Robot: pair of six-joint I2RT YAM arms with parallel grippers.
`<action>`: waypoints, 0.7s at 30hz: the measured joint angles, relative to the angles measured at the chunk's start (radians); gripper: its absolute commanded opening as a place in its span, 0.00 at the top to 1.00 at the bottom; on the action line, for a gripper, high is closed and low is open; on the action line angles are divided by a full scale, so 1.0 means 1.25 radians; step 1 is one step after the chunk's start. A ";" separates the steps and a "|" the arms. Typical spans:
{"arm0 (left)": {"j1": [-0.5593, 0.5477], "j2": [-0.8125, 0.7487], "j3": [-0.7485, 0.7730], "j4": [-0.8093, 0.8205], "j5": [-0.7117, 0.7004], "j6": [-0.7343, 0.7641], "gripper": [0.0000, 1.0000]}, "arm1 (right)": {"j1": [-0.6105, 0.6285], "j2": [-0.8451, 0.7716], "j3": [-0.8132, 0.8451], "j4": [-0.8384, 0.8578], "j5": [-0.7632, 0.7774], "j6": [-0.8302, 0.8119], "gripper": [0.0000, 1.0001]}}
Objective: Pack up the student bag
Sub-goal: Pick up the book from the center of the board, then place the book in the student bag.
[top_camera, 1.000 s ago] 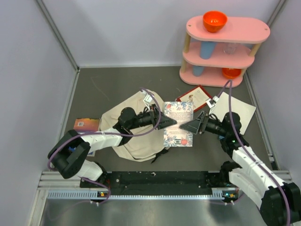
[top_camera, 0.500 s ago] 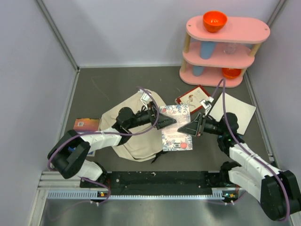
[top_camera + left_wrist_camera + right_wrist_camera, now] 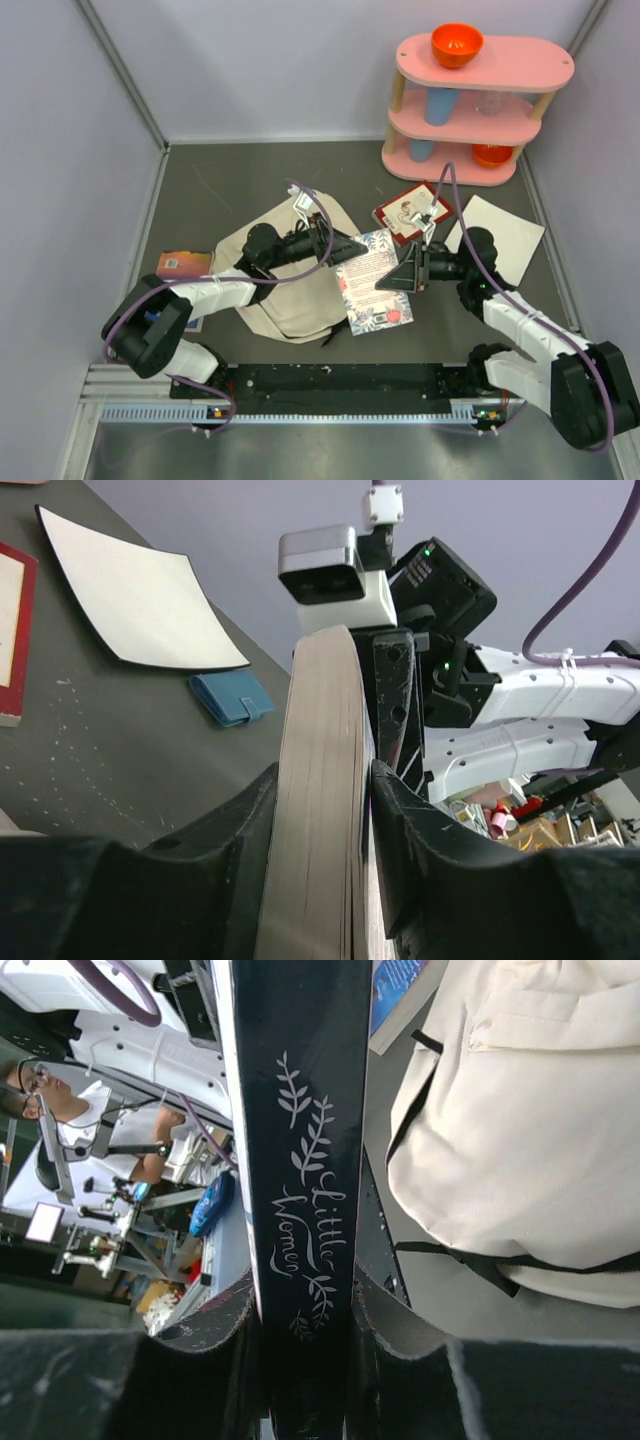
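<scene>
Top external view: we record the student bag [image 3: 285,290] lying flat on the grey table [image 3: 230,190] near its centre, with the left arm stretched across it. At 3 o'clock from the bag a floral book [image 3: 375,295] sits between the two grippers. The left gripper [image 3: 352,246] takes the book's 11 o'clock corner and the right gripper [image 3: 393,281] its 2 o'clock edge. We cannot tell whether the book's near edge touches the bag or only overlaps it in this view. Left wrist view: the book's page block [image 3: 320,810] sits between the fingers [image 3: 430,850], which stand loosely around it, so this gripper is not yet closed on the book. The right gripper's body shows just behind the book at 12 o'clock. A white sheet [image 3: 140,595] lies at 10 o'clock and a blue wallet [image 3: 230,697] at 9 o'clock of the book, right up against each other. Right wrist view: the dark spine [image 3: 300,1160], lettered "Little Women", runs upright between the fingers [image 3: 395,1325], which clamp it on both sides. The cream bag [image 3: 530,1130] with its black strap lies at 3 o'clock of the spine. Elsewhere in the top view, a pink shelf [image 3: 480,100] stands at the table's 1 o'clock corner, carrying an orange bowl [image 3: 457,43] on top. A red-bordered book [image 3: 408,212] lies at 12 o'clock of the right gripper.
</scene>
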 measured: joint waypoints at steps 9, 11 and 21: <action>0.017 0.012 0.012 0.000 0.035 -0.003 1.00 | 0.005 0.040 0.093 -0.150 -0.008 -0.130 0.66; 0.020 0.011 0.012 -0.005 0.031 0.001 1.00 | 0.005 0.045 0.112 -0.195 0.002 -0.164 0.45; 0.053 -0.267 -0.158 -0.283 -0.212 0.100 1.00 | 0.012 -0.114 0.008 -0.309 0.402 -0.105 0.14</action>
